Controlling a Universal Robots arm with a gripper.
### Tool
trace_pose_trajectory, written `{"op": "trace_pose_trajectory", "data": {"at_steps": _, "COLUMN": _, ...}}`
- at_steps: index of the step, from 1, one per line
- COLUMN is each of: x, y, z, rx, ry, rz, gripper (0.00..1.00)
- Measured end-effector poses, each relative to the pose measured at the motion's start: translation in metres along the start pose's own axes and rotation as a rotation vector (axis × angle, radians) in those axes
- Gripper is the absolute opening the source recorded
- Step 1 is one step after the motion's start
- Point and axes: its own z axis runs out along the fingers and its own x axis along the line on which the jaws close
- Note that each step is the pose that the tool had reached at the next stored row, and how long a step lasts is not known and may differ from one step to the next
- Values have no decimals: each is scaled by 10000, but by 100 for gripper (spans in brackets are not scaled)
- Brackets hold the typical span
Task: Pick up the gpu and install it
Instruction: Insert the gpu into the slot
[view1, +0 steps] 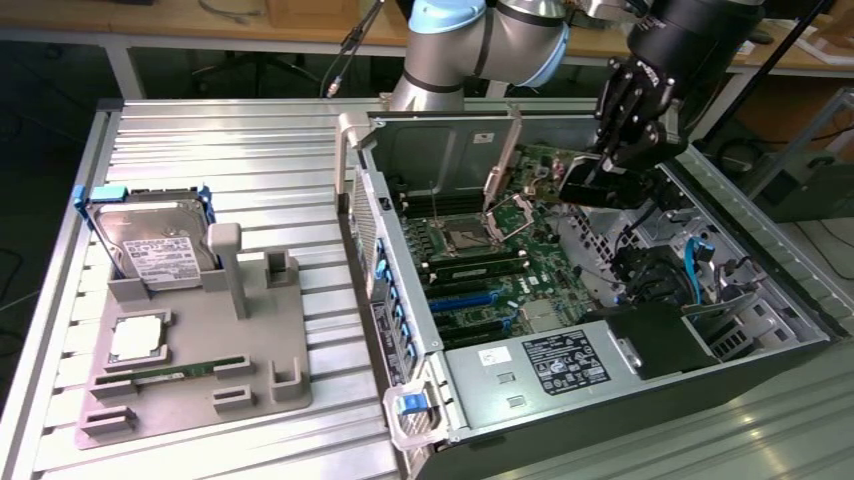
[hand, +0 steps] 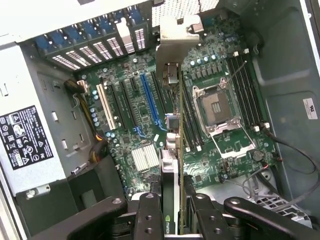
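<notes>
Open computer case (view1: 441, 150) | gripper (hand: 172, 207) clenched on gpu (hand: 170, 162) | gpu edge-on above motherboard (hand: 125, 112)

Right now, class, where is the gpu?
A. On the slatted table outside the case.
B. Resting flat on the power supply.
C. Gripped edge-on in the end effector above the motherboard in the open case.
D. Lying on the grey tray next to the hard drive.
C: the wrist view shows the gpu clamped edge-on in the end effector, hanging over the motherboard.
</notes>
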Motion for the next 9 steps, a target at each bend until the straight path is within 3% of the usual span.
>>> {"op": "trace_pose_trajectory", "data": {"at_steps": 6, "x": 0, "y": 0, "z": 0, "rx": -21, "ry": 25, "rz": -1248, "gripper": 27}}
{"op": "trace_pose_trajectory", "data": {"at_steps": 9, "x": 0, "y": 0, "z": 0, "rx": -26, "ry": 30, "rz": -1547, "gripper": 27}}
